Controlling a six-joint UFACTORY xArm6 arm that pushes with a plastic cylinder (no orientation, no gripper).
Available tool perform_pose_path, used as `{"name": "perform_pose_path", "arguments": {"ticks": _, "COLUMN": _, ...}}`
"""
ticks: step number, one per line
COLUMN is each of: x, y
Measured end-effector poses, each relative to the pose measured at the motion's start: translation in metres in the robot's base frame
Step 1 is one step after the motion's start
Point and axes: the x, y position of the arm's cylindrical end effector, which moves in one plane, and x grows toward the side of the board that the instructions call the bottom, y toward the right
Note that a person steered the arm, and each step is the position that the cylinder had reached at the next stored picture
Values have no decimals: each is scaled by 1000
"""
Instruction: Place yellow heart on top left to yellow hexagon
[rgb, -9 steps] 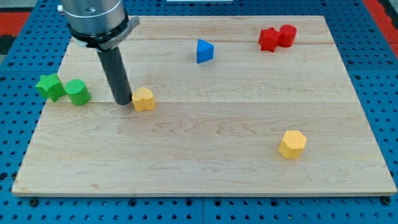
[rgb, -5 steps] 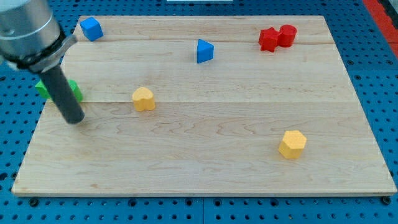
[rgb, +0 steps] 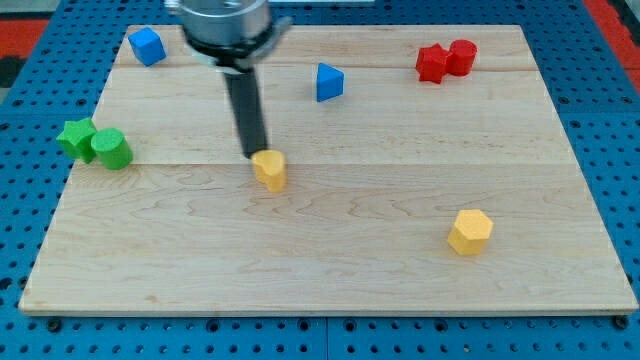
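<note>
The yellow heart (rgb: 269, 169) lies left of the board's middle. My tip (rgb: 254, 154) stands right against its upper left side. The yellow hexagon (rgb: 470, 232) lies far to the view's lower right, well apart from the heart and the tip.
A blue triangle (rgb: 328, 82) lies above the heart. A blue cube (rgb: 147, 46) is at the top left corner. Two red blocks (rgb: 446, 60) touch at the top right. A green star (rgb: 76, 138) and a green cylinder (rgb: 112, 149) touch at the left edge.
My tip swung out to the left edge, then came back right to the heart. The heart has slid to the right and slightly down. The green cylinder shifted a little.
</note>
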Motion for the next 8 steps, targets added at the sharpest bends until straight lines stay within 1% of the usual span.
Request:
{"name": "perform_pose_path", "arguments": {"ticks": 1, "x": 12, "y": -11}}
{"name": "perform_pose_path", "arguments": {"ticks": 2, "x": 37, "y": -26}}
{"name": "perform_pose_path", "arguments": {"ticks": 3, "x": 52, "y": 40}}
{"name": "perform_pose_path", "arguments": {"ticks": 4, "x": 50, "y": 86}}
{"name": "perform_pose_path", "arguments": {"ticks": 5, "x": 39, "y": 80}}
{"name": "perform_pose_path", "arguments": {"ticks": 6, "x": 37, "y": 111}}
{"name": "perform_pose_path", "arguments": {"ticks": 7, "x": 25, "y": 115}}
{"name": "perform_pose_path", "arguments": {"ticks": 8, "x": 18, "y": 132}}
